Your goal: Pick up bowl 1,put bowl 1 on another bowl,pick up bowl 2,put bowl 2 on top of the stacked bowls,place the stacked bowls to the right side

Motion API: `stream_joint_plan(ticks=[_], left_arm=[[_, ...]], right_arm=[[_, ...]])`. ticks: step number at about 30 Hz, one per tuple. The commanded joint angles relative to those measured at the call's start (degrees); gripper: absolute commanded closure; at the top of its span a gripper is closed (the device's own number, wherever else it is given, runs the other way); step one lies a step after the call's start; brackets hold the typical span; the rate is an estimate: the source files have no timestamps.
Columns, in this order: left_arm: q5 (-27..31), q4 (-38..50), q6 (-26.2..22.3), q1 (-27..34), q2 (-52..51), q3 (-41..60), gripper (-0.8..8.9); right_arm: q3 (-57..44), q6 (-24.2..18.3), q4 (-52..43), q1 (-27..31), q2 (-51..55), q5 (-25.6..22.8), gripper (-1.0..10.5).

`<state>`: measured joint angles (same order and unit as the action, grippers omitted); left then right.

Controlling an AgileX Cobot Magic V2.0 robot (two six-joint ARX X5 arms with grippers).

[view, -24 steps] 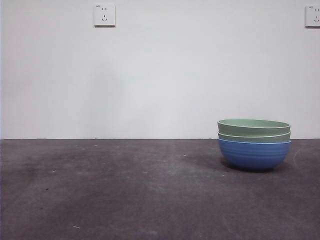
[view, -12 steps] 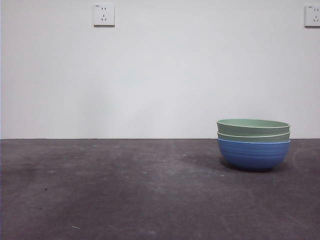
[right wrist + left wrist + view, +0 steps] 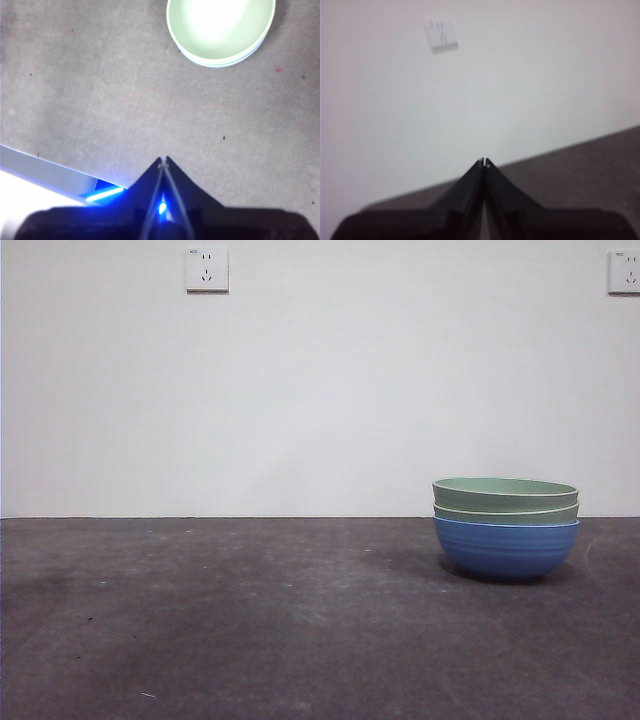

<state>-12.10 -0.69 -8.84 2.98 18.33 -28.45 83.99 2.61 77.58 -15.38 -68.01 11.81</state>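
Observation:
The stacked bowls stand on the dark table at the right in the front view: a blue ribbed bowl at the bottom with two pale green bowls nested in it. From above, the right wrist view shows the stack with only the top green bowl's inside and a thin blue edge. My right gripper is shut and empty, high above the table and apart from the stack. Away from the bowls, my left gripper is shut and empty, facing the white wall.
Two wall sockets sit on the white wall behind the table. The table's pale edge with a blue light strip runs near my right gripper in its wrist view.
The picture has shifted a few pixels. The stacked bowls have stayed in place and no arm shows in the front view.

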Motion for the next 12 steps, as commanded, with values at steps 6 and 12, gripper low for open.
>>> stream_joint_plan(ticks=[6,12], left_arm=[[1.9,3.41,3.28,0.48,-9.09,16.15,8.17],[2.12,3.26,3.32,0.5,-14.43,22.6,8.17]], right_arm=[[-0.24,0.48,0.7,-0.02,-0.07,-0.15,9.4],[-0.24,0.48,0.7,-0.02,-0.07,-0.15,9.4]])
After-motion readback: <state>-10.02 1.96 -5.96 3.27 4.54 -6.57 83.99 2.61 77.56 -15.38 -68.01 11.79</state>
